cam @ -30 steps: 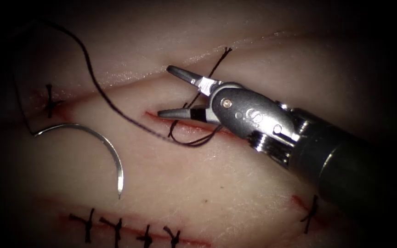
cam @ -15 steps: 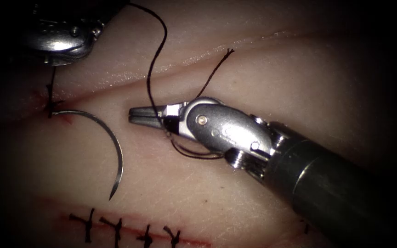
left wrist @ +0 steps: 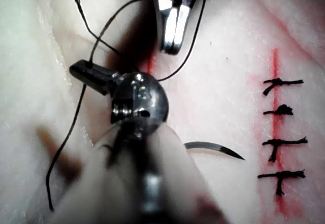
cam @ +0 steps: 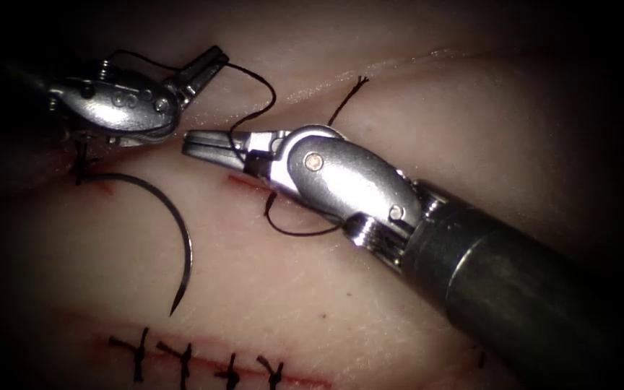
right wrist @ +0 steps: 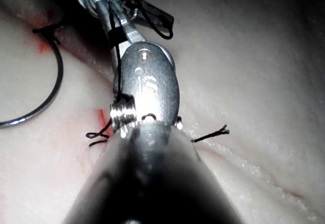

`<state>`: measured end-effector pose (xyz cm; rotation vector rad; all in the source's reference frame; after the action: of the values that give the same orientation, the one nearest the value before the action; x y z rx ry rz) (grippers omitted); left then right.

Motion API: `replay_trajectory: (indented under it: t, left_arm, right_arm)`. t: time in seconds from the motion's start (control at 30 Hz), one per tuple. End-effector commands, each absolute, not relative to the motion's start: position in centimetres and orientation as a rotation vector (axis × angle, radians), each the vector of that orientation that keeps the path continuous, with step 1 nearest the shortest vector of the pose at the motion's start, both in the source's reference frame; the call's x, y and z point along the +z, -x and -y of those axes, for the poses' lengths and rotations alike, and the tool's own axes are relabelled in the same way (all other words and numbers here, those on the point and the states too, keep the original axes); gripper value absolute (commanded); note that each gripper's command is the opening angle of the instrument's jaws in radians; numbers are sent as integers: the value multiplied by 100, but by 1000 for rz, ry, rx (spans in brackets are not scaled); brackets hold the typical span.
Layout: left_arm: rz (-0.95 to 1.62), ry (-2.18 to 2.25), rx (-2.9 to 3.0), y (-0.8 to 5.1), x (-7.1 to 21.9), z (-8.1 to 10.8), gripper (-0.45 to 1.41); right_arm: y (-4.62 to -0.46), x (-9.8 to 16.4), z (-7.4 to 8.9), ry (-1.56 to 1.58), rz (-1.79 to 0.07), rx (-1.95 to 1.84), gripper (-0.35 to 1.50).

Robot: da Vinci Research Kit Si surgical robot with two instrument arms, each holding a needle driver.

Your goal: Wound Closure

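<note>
Tissue point(cam: 341, 303): cut at centre. Right tool point(cam: 207, 146), centre frame: jaws closed, thread point(cam: 258, 108) draped across them. Left tool point(cam: 207, 68), upper left: jaws grip thread. Needle point(cam: 175, 217) lies free, lower left. Risk: thread may snag on the jaws.

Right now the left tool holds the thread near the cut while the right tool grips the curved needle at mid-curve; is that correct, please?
Not quite. The endoscope view shows the needle lying free on the tissue, left of the cut; the right tool holds no needle. The left tool does hold the thread.
</note>
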<state>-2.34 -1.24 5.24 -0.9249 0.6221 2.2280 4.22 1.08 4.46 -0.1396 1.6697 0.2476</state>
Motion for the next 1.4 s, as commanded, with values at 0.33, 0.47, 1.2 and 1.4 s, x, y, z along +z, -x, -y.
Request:
replay_trajectory:
  t: [0.33,0.47,1.2,1.4]
  left_arm:
    - [-621,966,2228,247,518,168,-45]
    - [-616,987,2228,256,503,189,-45]
    - [-614,958,2291,227,430,245,-45]
    - [-622,944,2297,222,428,247,-45]
  right_arm:
    - [-431,445,-111,501,-1534,344,-35]
    - [-433,451,-108,531,-1416,391,-35]
    - [-362,528,-73,324,-1229,887,78]
    - [-352,540,-64,212,-1230,1160,42]
